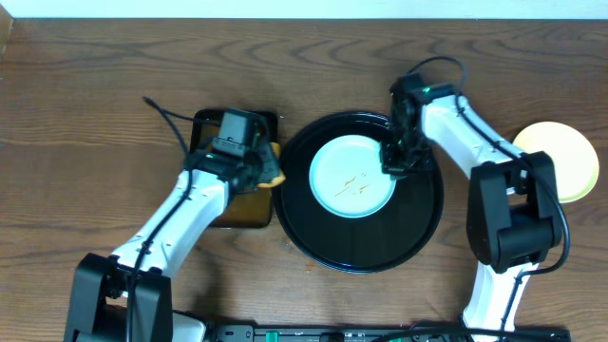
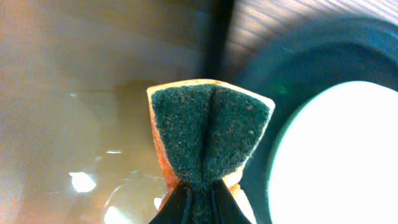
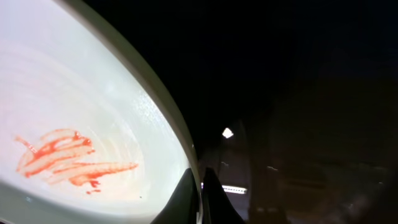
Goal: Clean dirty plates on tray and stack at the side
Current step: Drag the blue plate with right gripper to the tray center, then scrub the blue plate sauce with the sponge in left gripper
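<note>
A pale mint plate with an orange-brown sauce squiggle lies on the round black tray. My right gripper is shut on that plate's right rim, and the rim runs between the fingertips in the right wrist view. A pale yellow plate sits on the table at the far right, partly behind the right arm. My left gripper is shut on a sponge with a green scouring face and orange sides, held just left of the black tray's rim.
A smaller rectangular brown tray lies under the left gripper, left of the round tray. Bare wooden table stretches to the far left and along the back.
</note>
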You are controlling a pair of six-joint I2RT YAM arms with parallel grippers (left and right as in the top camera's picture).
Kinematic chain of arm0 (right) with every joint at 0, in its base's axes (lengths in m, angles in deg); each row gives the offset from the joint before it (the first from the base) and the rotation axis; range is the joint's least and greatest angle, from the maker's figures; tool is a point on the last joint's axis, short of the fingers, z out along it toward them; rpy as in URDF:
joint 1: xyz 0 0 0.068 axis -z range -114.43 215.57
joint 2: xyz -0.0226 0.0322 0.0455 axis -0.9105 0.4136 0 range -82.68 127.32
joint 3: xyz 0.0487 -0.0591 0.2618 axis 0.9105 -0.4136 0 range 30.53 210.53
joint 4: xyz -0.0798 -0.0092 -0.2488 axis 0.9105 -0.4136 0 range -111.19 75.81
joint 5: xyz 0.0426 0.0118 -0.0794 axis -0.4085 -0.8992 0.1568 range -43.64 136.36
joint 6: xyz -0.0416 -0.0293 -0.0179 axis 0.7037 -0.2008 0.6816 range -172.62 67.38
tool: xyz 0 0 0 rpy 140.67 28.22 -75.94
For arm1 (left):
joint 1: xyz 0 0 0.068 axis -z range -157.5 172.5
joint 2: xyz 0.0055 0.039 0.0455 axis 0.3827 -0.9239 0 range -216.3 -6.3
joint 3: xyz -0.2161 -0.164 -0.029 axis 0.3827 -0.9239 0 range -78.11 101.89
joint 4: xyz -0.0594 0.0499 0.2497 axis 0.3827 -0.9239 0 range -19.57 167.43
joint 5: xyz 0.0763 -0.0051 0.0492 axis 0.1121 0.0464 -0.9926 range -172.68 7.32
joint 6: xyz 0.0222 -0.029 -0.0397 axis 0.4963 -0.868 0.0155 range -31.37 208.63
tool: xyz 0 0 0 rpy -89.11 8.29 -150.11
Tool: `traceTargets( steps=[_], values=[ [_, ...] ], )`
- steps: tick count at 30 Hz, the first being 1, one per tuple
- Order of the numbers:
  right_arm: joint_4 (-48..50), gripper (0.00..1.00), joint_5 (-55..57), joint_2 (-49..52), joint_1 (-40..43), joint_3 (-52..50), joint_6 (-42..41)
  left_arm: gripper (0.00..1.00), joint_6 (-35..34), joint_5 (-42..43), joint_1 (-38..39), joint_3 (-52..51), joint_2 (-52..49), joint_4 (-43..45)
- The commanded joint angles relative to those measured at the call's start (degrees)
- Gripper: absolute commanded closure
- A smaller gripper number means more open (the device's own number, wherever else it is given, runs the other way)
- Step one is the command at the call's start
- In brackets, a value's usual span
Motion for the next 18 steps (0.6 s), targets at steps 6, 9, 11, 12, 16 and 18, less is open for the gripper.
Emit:
traceTargets(
  steps=[6, 9, 11, 12, 16, 18],
  values=[
    [2.8, 0.99, 0.1, -0.2, -1.9, -4.2, -3.3, 0.92, -2.0, 2.1, 11.5, -0.1, 0.1, 4.0],
    [2.8, 0.99, 0.1, -0.2, -1.9, -4.2, -3.3, 0.92, -7.1, -1.7, 15.6, -0.1, -0.9, 5.5],
    [2.8, 0.99, 0.1, -0.2, -1.9, -4.2, -3.3, 0.92, -9.3, -2.8, 17.9, -0.1, -1.9, 7.0],
    [2.8, 0.99, 0.1, -0.2, -1.9, -4.2, -3.3, 0.92, -9.4, -2.8, 18.9, -0.1, -2.5, 8.2],
    [2.8, 0.99, 0.1, -0.2, -2.0, -4.2, -3.3, 0.93, -9.4, -2.9, 22.1, -0.1, -5.6, 13.6],
    [2.8, 0.99, 0.1, -0.2, -2.2, -4.2, -3.0, 0.93, -10.0, -3.0, 23.2, -0.1, -7.0, 15.7]
  ],
)
